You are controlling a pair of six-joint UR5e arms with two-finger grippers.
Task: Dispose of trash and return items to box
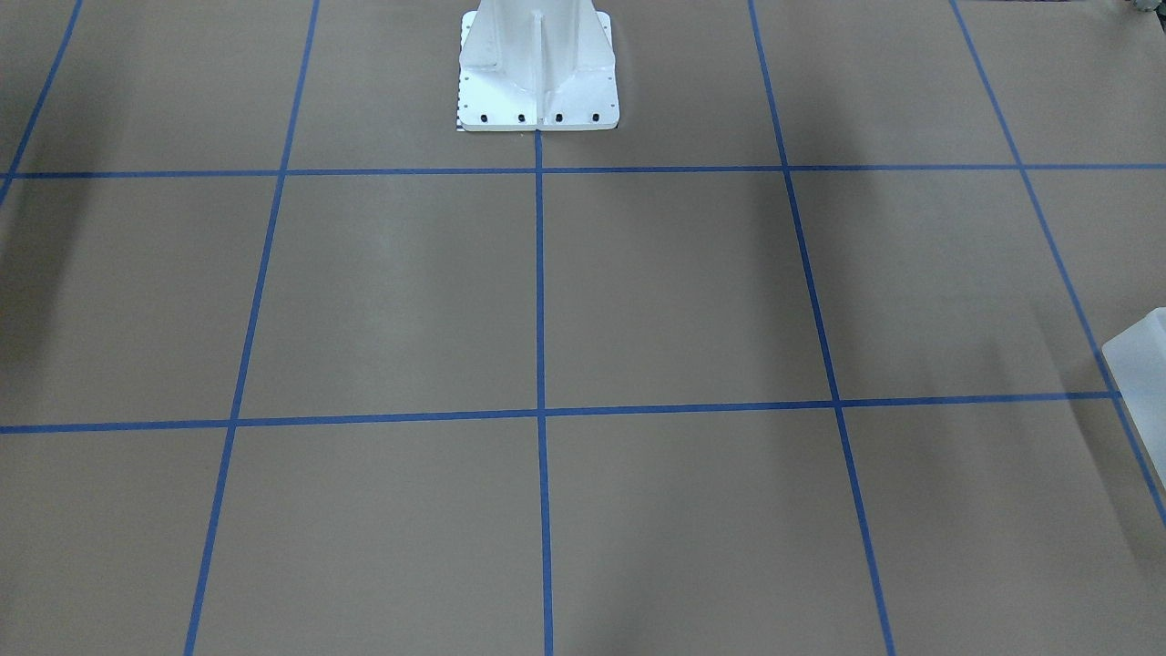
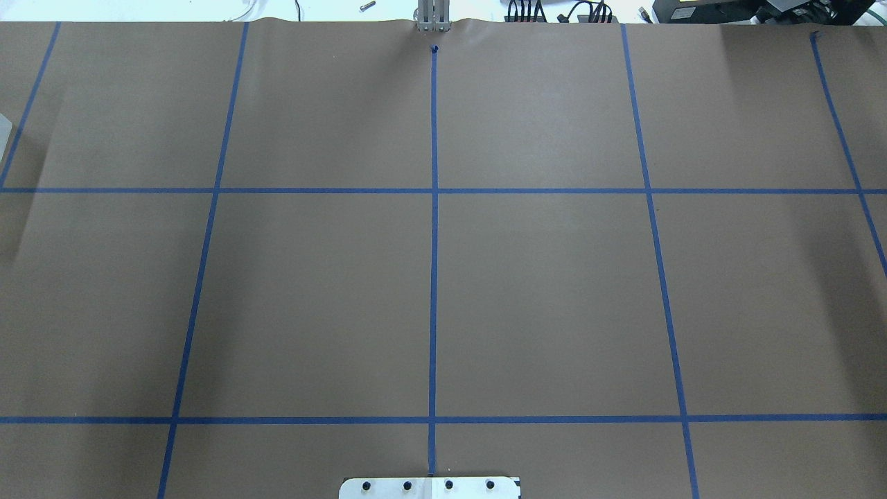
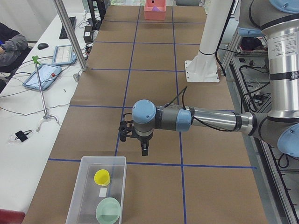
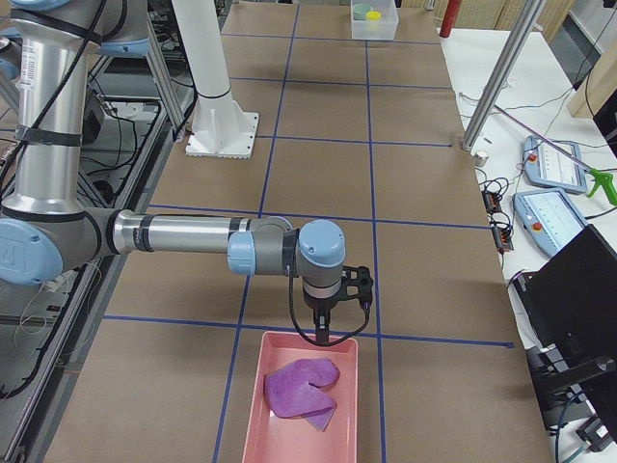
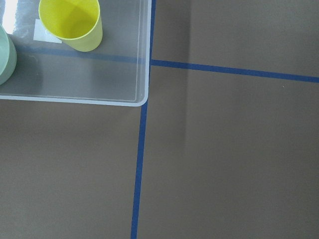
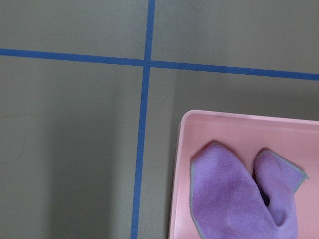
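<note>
The milky-white translucent box stands at the table's end on my left. The pale mint-green bowl and a yellow cup stand inside it. The left wrist view shows one box corner, the cup and the bowl's edge. My left gripper hangs above the table just beside the box's near end. My right gripper hangs over the near end of a pink tray. Neither gripper shows in a wrist, overhead or front view, so I cannot tell whether either is open or shut.
A crumpled purple cloth lies in the pink tray; the right wrist view shows the tray's rim and the cloth. The white robot base stands mid-table. A box corner shows at the front view's right edge.
</note>
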